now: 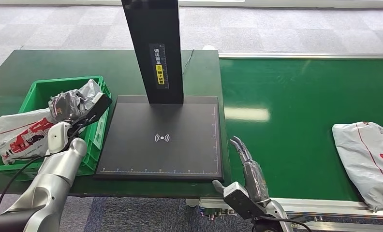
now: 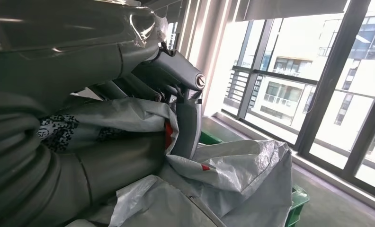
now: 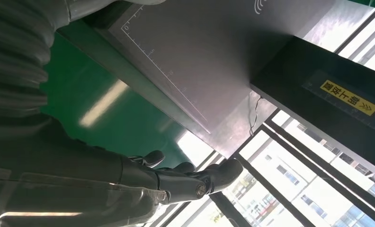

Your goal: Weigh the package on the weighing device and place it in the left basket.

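A crumpled grey package (image 1: 69,103) hangs over the green left basket (image 1: 43,90), and my left hand (image 1: 94,110) grips it. In the left wrist view the thumb (image 2: 187,127) and dark fingers (image 2: 169,68) close around the grey package (image 2: 233,175). The black weighing plate (image 1: 161,140) with its tall post (image 1: 153,48) stands bare in the middle. My right hand (image 1: 248,166) hovers open just right of the plate's front corner, fingers stretched forward. The right wrist view has the right hand (image 3: 176,182) below the plate's edge (image 3: 176,66).
A white and red package (image 1: 21,135) lies over the basket's near left rim. Another white package (image 1: 366,157) rests on the green conveyor belt (image 1: 296,121) at the far right. A cable runs along my left arm.
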{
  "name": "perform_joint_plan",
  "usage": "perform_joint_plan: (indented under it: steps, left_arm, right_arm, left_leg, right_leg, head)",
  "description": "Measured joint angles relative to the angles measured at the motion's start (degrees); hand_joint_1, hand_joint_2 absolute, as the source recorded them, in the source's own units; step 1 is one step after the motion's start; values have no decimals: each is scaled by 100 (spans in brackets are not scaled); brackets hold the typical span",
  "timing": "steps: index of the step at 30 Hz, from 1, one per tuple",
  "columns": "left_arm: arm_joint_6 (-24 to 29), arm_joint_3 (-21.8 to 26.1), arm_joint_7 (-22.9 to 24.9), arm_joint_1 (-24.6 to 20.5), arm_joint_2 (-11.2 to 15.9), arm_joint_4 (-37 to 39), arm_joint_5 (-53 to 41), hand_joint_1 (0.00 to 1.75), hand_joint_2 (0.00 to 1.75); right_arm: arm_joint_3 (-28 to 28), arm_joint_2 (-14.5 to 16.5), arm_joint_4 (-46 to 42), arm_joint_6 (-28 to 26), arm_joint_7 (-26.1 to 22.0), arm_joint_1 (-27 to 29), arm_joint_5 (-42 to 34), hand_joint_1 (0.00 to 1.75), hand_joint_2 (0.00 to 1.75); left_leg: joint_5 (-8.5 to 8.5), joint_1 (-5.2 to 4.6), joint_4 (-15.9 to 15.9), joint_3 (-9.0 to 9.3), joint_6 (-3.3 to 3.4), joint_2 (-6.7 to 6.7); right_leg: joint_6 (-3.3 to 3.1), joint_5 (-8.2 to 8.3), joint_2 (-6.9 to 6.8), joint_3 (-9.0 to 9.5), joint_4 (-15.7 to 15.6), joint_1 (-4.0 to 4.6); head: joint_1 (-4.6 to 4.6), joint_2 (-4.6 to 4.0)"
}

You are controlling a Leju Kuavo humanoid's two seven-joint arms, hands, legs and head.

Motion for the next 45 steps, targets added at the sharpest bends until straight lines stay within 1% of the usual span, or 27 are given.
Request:
perform_joint_plan:
  steps: [9, 10, 12, 13, 14, 16, 17, 18, 20, 23, 25, 28, 32, 35, 39, 41, 43, 45]
  left_arm:
    - [0, 39, -2, -24, -22, 89, 0, 157, 175]
    - [0, 41, -2, -25, -24, 92, 0, 156, 175]
    - [-5, 44, -8, -26, -26, 98, 6, 146, 175]
    - [-39, 45, -37, -28, -28, 101, 40, 129, 175]
    - [-124, 49, -105, -30, -30, 104, 119, 99, 175]
    - [-422, 63, -339, -32, -42, 107, 386, 31, 175]
    - [-576, 69, -472, -29, -52, 107, 524, 9, 175]
    - [-677, 72, -577, -22, -65, 107, 623, 0, 175]
    - [-721, 67, -699, 3, -94, 104, 728, 0, 175]
    - [-570, 42, -830, 90, -141, 46, 870, 0, 175]
    - [-367, 17, -1009, 187, -169, -73, 1070, 0, 175]
    - [65, -16, -1511, 397, -224, -426, 1710, 0, 175]
    - [573, -201, -2129, 833, -330, -1145, 2758, 0, 175]
    - [1064, -483, -2299, 1283, -401, -1742, 3021, 0, 175]
    - [1269, -777, -2460, 1661, -426, -2271, 3097, 0, 175]
    - [1293, -745, -2820, 1777, -481, -2495, 3039, 0, 175]
    - [1305, -611, -3471, 1899, -599, -2753, 3205, 0, 175]
    - [1311, -508, -4058, 2046, -735, -3046, 3638, 0, 175]
  right_arm:
    - [0, 0, 13, 0, 0, -2, 0, 0, 175]
    - [0, 0, 13, 0, 0, -3, 0, 0, 175]
    - [0, 0, 14, 0, 0, -3, 0, 0, 175]
    - [0, 0, 14, 1, 0, -3, 1, 0, 175]
    - [0, 0, 15, 1, 0, -3, 2, 0, 175]
    - [0, 0, 17, 6, 1, -7, 4, 0, 175]
    - [0, 0, 22, 13, 1, -13, 6, 0, 175]
    - [0, 0, 29, 24, 1, -23, 8, 0, 175]
    - [0, -1, 46, 52, 0, -47, 13, 0, 175]
    - [0, -5, 65, 78, -2, -72, 15, 0, 175]
    - [0, -13, 71, 81, -5, -76, 9, 0, 175]
    - [0, -38, 74, 84, -10, -76, -16, 0, 175]
    - [12, -89, 83, 62, -58, -81, -120, 0, 175]
    - [58, -141, 136, -21, -156, -98, -233, 0, 175]
    - [129, -204, 224, -106, -203, -135, -317, 0, 175]
    - [161, -225, 257, -138, -208, -139, -339, 0, 175]
    - [194, -240, 290, -172, -222, -139, -356, 0, 175]
    - [222, -248, 320, -220, -244, -139, -367, 0, 175]
  left_leg:
    - [0, 0, 0, 1, 0, 0]
    - [0, 0, 0, 1, 0, 0]
    - [0, 0, 0, 0, 0, 0]
    - [0, 0, 0, 1, 0, 0]
    - [0, 0, 0, 1, 0, 0]
    - [0, 0, 0, 1, 0, 0]
    - [0, 0, 0, 1, 0, 0]
    - [0, 0, 0, 1, 0, 0]
    - [1, 0, 0, 1, 0, -1]
    - [1, 0, 0, 2, 1, -1]
    - [1, -1, 0, 2, 1, 0]
    - [0, -1, 0, 2, 0, 0]
    - [-2, -1, 0, 0, 0, 0]
    - [-3, -1, 0, -1, 0, 0]
    - [-2, -1, 0, -1, 0, -2]
    - [-2, 0, 0, 1, 0, -2]
    - [-2, 0, 0, 2, 0, -2]
    - [-2, 0, 0, 2, 0, -2]
  right_leg:
    - [0, 0, 0, 1, 0, 0]
    - [0, 0, 0, 1, 0, 0]
    - [0, 0, 0, 1, 0, 0]
    - [0, 0, 0, 1, 0, 0]
    - [0, 0, 0, 1, 0, 0]
    - [0, 0, 0, 1, 0, 0]
    - [0, 0, 0, 2, 0, 0]
    - [0, 0, -1, 2, 0, 0]
    - [0, 0, -2, 5, 0, 0]
    - [0, 0, -2, 6, 0, -1]
    - [1, 1, -1, 5, 0, -1]
    - [0, 0, 0, 3, 0, -1]
    - [0, 0, 0, 2, 0, -1]
    - [0, -2, -1, 3, -1, -1]
    - [1, -2, -3, 4, -2, -1]
    - [1, -1, -2, 5, -2, -1]
    - [1, -1, -2, 5, -2, -1]
    - [1, -1, -2, 5, -2, -1]
  head:
    - [0, 0]
    - [0, 0]
    - [0, 0]
    - [0, 0]
    - [0, 0]
    - [0, 0]
    - [0, 0]
    - [0, 0]
    - [1, 0]
    - [2, 0]
    - [2, 0]
    - [1, 0]
    - [1, 0]
    - [1, 0]
    - [1, 0]
    - [1, 0]
    - [1, 0]
    - [1, 0]
